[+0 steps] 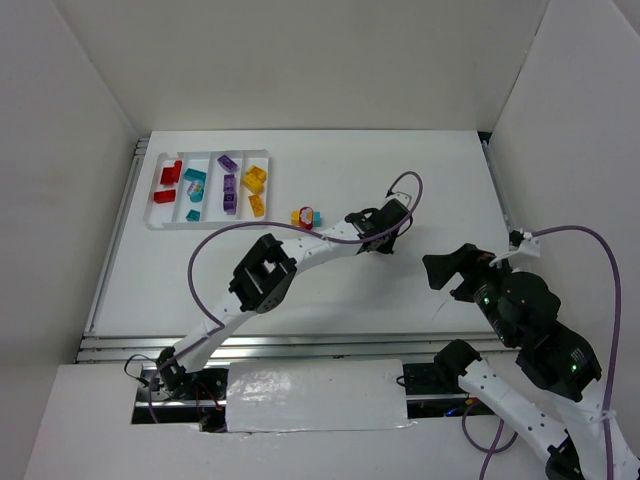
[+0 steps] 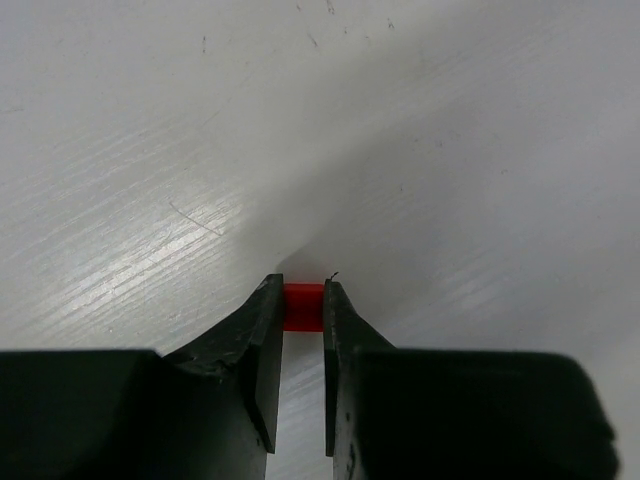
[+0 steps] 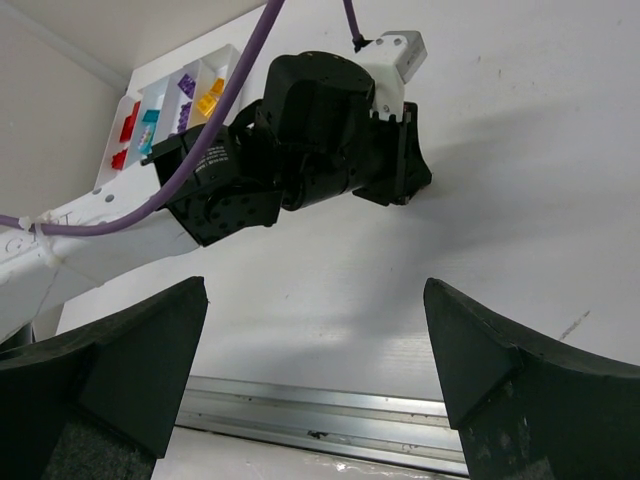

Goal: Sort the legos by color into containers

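Note:
My left gripper (image 2: 302,292) is shut on a small red lego (image 2: 302,306), low over the bare white table. In the top view this gripper (image 1: 388,240) is right of centre and hides the red lego. My right gripper (image 3: 315,300) is open and empty, facing the left gripper (image 3: 395,175); in the top view it (image 1: 440,274) is just right of it. The white tray (image 1: 158,222) at the far left holds red (image 1: 168,177), teal (image 1: 195,181), purple (image 1: 230,194) and yellow (image 1: 255,179) legos, one colour per compartment. A multicoloured lego cluster (image 1: 305,217) lies on the table between the tray and the left gripper.
White walls close in the table on three sides. A metal rail (image 3: 320,405) runs along the near table edge. A purple cable (image 1: 215,240) loops over the left arm. The tray also shows in the right wrist view (image 3: 105,172), at upper left.

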`<action>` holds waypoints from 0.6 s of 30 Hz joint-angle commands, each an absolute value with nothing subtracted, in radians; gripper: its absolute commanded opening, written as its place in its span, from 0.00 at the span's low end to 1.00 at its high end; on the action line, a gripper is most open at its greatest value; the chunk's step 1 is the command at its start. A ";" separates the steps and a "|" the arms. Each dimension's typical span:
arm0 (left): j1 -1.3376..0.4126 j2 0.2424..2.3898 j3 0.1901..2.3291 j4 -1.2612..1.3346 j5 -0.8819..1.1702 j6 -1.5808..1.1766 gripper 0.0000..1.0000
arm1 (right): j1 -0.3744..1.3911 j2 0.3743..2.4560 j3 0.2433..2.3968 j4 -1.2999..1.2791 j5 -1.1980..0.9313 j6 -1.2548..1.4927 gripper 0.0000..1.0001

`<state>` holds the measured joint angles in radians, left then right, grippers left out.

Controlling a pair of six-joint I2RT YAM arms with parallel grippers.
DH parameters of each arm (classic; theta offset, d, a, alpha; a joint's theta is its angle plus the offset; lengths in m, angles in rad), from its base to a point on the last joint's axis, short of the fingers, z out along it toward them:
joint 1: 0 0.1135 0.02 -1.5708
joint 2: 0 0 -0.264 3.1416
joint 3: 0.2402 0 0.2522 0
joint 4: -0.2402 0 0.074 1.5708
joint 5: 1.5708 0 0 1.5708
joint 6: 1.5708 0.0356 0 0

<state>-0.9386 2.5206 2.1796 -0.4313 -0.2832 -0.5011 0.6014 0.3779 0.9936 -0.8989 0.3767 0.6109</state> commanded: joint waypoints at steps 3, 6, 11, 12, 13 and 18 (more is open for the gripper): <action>-0.937 2.505 2.135 -0.456 -0.294 -0.502 0.00 | 0.597 0.373 0.996 -0.859 0.380 0.597 0.96; -0.936 2.461 2.089 -0.434 -0.313 -0.503 0.00 | 0.598 0.376 0.994 -0.857 0.379 0.597 0.96; -0.908 2.301 1.976 -0.379 -0.347 -0.499 0.00 | 0.598 0.380 0.999 -0.857 0.379 0.594 0.96; -0.899 2.278 1.961 -0.368 -0.351 -0.500 0.00 | 0.598 0.380 1.000 -0.857 0.379 0.594 0.96; -0.876 2.222 1.944 -0.364 -0.348 -0.503 0.00 | 0.598 0.383 1.002 -0.857 0.376 0.592 0.96; -0.772 1.993 1.783 -0.339 -0.363 -0.517 0.00 | 0.598 0.385 1.008 -0.862 0.371 0.591 0.95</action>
